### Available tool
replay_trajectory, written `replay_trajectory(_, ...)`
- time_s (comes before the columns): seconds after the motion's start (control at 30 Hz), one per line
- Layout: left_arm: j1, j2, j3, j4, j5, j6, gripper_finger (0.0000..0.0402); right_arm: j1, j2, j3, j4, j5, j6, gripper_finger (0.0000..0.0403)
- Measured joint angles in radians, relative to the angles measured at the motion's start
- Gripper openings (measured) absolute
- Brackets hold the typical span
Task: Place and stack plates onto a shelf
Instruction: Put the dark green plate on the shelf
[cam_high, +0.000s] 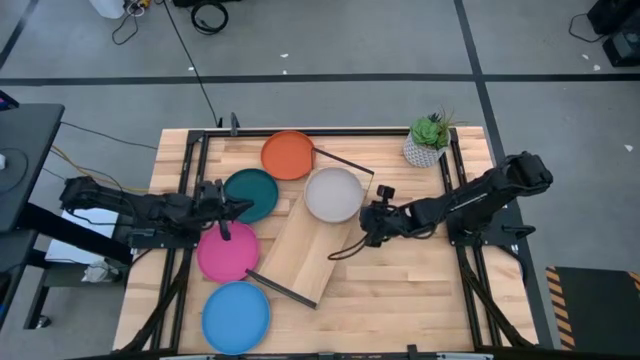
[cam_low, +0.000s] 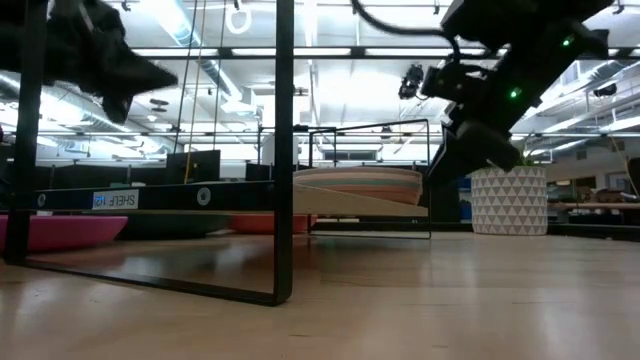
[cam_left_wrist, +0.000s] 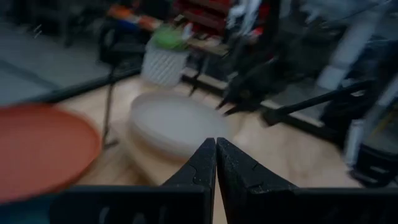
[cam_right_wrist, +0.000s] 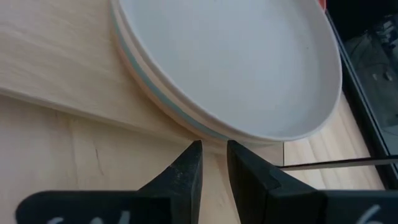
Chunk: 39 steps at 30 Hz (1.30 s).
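A stack of plates (cam_high: 333, 194) with a pale plate on top rests on the far end of the wooden shelf (cam_high: 300, 255), which lies diagonally on the table. A light blue rim shows under the top plate (cam_right_wrist: 236, 62). The orange plate (cam_high: 288, 155), dark teal plate (cam_high: 250, 192), pink plate (cam_high: 227, 255) and bright blue plate (cam_high: 236, 316) lie flat on the table left of the shelf. My right gripper (cam_right_wrist: 214, 149) sits just right of the stack's rim, open by a narrow gap. My left gripper (cam_left_wrist: 215, 143) is shut and hovers above the teal plate's near edge (cam_high: 240, 207).
A potted plant in a white patterned pot (cam_high: 425, 145) stands at the table's far right corner. The shelf's thin black frame ends (cam_low: 283, 150) rise at both ends of the board. Bare tabletop lies near and right of the shelf (cam_high: 400, 290).
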<state>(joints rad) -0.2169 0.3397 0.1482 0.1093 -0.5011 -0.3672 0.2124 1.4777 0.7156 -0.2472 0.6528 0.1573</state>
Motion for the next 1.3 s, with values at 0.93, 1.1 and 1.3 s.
replay_trajectory(0.93,0.272,0.727,0.382,-0.471,0.319,-0.01,0.0114,0.122,-0.041,-0.112,0.283,0.037,-0.003,0.0077)
replay_trajectory(1.1,0.272,0.872,0.47,-0.502,0.368,0.056,0.0162,0.122,-0.041,-0.157,0.342,0.034,-0.012,0.0077)
replay_trajectory(1.3,0.272,1.012,0.507,-0.503,0.324,0.087,0.0188,0.133,-0.041,-0.203,0.427,0.028,-0.011,0.0077)
